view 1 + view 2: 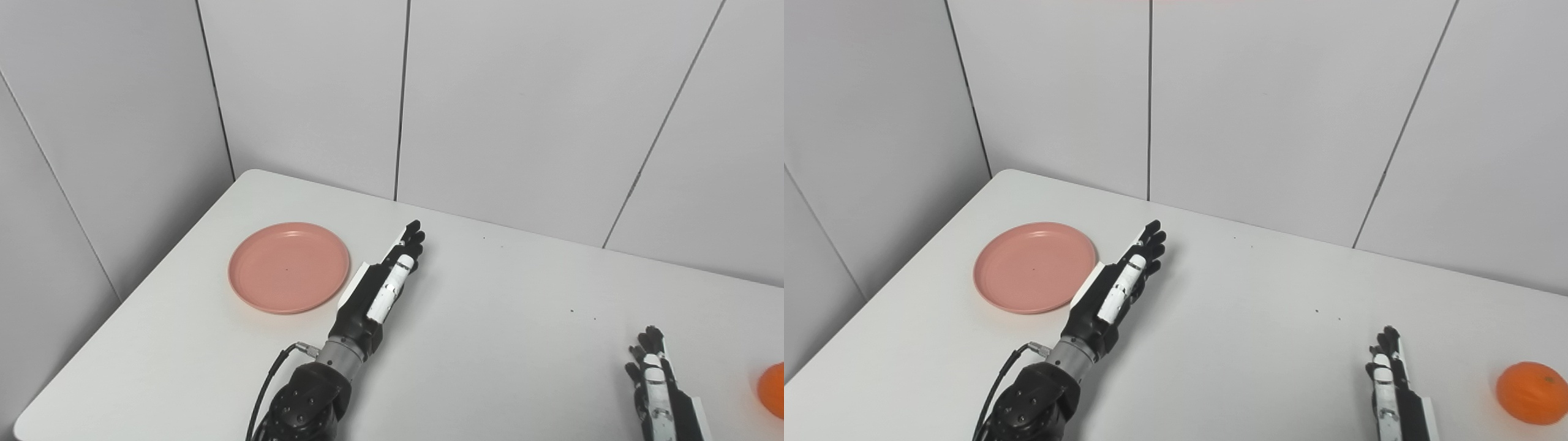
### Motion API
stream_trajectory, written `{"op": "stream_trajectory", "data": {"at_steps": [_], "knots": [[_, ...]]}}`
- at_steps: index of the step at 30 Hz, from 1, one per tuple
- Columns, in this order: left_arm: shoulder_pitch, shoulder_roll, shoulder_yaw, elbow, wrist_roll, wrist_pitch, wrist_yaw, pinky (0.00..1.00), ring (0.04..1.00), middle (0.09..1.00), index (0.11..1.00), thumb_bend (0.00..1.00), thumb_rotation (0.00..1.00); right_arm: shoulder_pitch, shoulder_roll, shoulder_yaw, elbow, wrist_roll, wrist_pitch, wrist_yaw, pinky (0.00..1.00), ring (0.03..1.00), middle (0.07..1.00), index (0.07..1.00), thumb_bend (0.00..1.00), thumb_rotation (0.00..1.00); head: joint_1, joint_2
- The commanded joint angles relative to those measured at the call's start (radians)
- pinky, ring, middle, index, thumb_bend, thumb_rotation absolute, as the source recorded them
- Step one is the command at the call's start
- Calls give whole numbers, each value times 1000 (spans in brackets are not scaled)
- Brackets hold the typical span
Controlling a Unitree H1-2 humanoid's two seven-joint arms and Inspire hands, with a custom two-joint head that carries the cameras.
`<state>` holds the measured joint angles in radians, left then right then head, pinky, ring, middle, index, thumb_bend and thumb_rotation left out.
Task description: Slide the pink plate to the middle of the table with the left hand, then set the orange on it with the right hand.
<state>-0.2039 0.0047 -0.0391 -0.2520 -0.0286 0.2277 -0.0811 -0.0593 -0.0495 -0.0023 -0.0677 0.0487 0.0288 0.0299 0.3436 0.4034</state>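
Note:
The round pink plate (289,267) lies flat on the left part of the white table (490,318). My left hand (386,278) is just right of the plate, fingers stretched out and pointing away, palm edge-on, holding nothing; whether it touches the plate's rim I cannot tell. The orange (1531,392) sits near the table's right front, cut off by the frame edge in the left eye view. My right hand (1387,373) rests low at the front, left of the orange and apart from it, fingers extended and empty.
Grey wall panels (520,98) close off the table at the back and on the left. The table's rounded far-left corner (251,174) is behind the plate. A black cable (272,380) loops beside my left forearm.

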Motion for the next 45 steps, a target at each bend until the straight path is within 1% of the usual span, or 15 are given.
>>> {"op": "stream_trajectory", "data": {"at_steps": [1,4,6,11,15,17,20,22,26,29,32,35,39,43,45], "knots": [[-52,19,9,-55,-4,15,0,1000,999,1000,994,413,1000,-9,-6,-3,-34,0,12,4,1000,1000,1000,997,101,1000,3,1],[-64,31,13,-73,8,23,2,997,983,999,987,400,1000,-9,-7,-3,-37,2,15,8,1000,1000,1000,1000,103,1000,3,2],[-90,59,40,-87,-7,30,1,989,972,988,974,411,998,-9,-8,-2,-44,8,27,13,1000,1000,1000,1000,102,1000,7,1],[-127,103,95,-98,-31,55,2,986,965,977,964,431,979,-7,-4,-2,-57,15,46,10,1000,1000,1000,1000,93,1000,10,0],[-146,139,146,-83,-51,51,7,972,950,964,952,454,966,-6,-1,-2,-72,16,70,5,1000,1000,1000,1000,90,1000,11,-1],[-152,159,165,-79,-57,47,5,973,950,965,953,452,986,-7,-4,-2,-71,15,68,7,1000,1000,1000,1000,84,1000,13,-1],[-158,178,191,-81,-73,52,9,972,954,967,957,462,966,-6,-5,-3,-75,15,68,7,1000,1000,1000,1000,74,1000,20,1],[-165,208,212,-87,-82,64,6,976,964,975,954,421,989,-5,-5,-4,-83,16,76,6,1000,1000,1000,1000,77,1000,25,2],[-170,261,229,-91,-87,75,-10,967,969,983,951,406,1000,-5,-8,-5,-82,16,60,9,1000,1000,1000,1000,68,1000,27,2],[-183,307,260,-76,-105,70,-10,954,963,974,949,389,991,-5,-9,-3,-82,18,57,10,1000,1000,1000,1000,55,1000,28,2],[-195,330,288,-64,-115,83,4,924,953,961,932,398,953,-6,-15,-3,-77,21,52,16,1000,1000,1000,1000,56,1000,30,2],[-203,333,303,-60,-121,92,13,915,948,954,927,384,948,-5,-16,-4,-78,19,52,14,1000,1000,1000,1000,58,1000,32,2],[-223,376,353,5,-150,90,12,938,954,959,932,383,961,-4,-13,-5,-84,16,55,6,1000,1000,1000,1000,47,1000,33,2],[-225,409,376,59,-173,70,-4,939,961,964,937,385,973,-6,-17,-5,-78,21,44,13,1000,1000,1000,1000,40,1000,37,2],[-228,422,396,102,-198,56,-12,940,959,964,943,374,992,-6,-16,-5,-88,18,62,10,1000,1000,1000,1000,37,1000,36,4]]}}
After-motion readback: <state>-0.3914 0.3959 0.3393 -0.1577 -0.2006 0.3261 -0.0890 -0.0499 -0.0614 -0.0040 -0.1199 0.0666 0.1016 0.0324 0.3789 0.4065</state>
